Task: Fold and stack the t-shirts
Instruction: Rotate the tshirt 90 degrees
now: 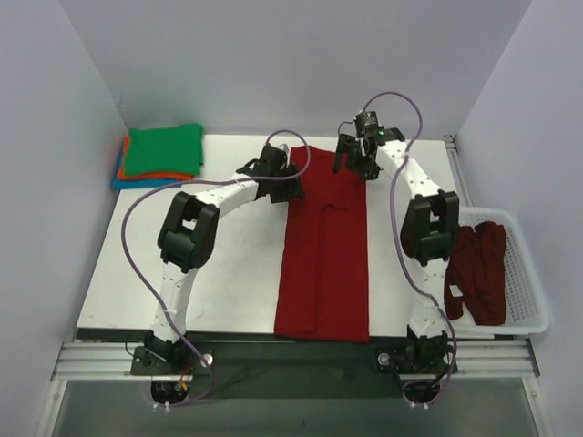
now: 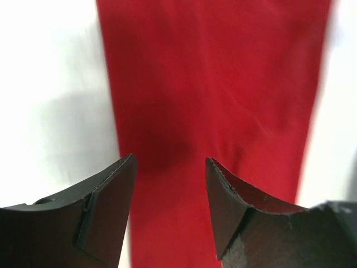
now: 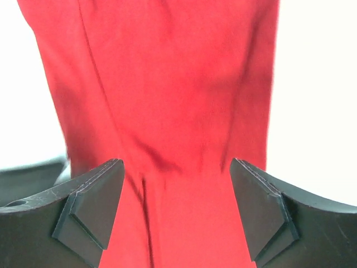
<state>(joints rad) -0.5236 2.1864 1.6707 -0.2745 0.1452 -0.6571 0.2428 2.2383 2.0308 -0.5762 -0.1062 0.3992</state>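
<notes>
A dark red t-shirt lies on the white table, folded lengthwise into a long strip running from the back to the front edge. My left gripper hovers over the strip's far left edge. In the left wrist view it is open, with only red cloth below the fingers. My right gripper hangs over the strip's far right end. In the right wrist view it stands wide open above the wrinkled cloth. Folded t-shirts are stacked at the back left, a green one on top of an orange and a blue.
A white slotted basket sits off the table's right side and holds crumpled dark red shirts. Grey walls close in the table at the back and on both sides. Both arm bases stand at the near edge.
</notes>
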